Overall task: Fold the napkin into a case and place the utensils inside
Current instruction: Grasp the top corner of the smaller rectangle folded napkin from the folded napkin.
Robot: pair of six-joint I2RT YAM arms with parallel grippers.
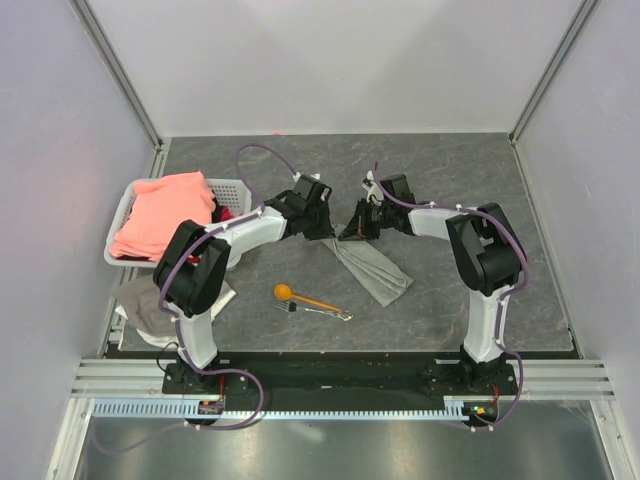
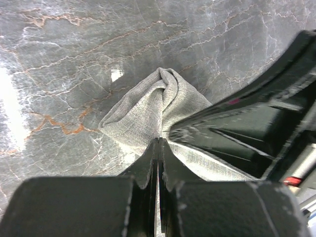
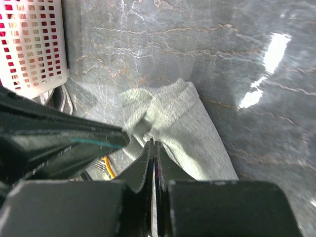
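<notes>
Your left gripper (image 2: 158, 141) is closed, its tips pinching a bunched end of the grey napkin (image 1: 378, 268). Your right gripper (image 3: 153, 144) is closed too, nipping the same end from the other side. The napkin lies at the middle of the tabletop (image 1: 450, 170), folded into a narrow strip slanting toward the right arm. The orange spoon (image 1: 300, 297) and metal fork (image 1: 325, 312) lie close together near the strip's left side.
</notes>
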